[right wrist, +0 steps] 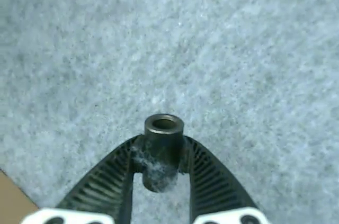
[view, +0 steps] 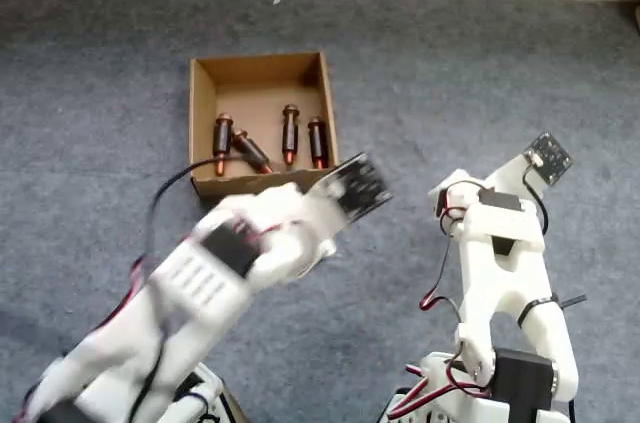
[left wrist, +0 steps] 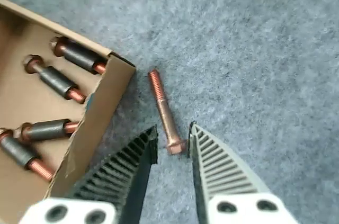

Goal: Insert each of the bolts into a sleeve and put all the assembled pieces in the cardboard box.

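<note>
Bolt (left wrist: 164,108) lies on the surface (left wrist: 265,49) just beside the cardboard box (left wrist: 103,99), its head below my left claw's (left wrist: 172,128) parted jaws, while my right claw (right wrist: 162,142) clamps the sleeve (right wrist: 164,126) upright; pinching only that head could swing or roll it away.

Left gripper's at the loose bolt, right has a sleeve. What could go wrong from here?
1. The left gripper is still above the bolt; closing only on its head may let it swing or slip.
2. The bolt lies beside the cardboard box wall, which the gripper could snag.
3. The right gripper pinches the sleeve; insertion force might tilt it.
</note>
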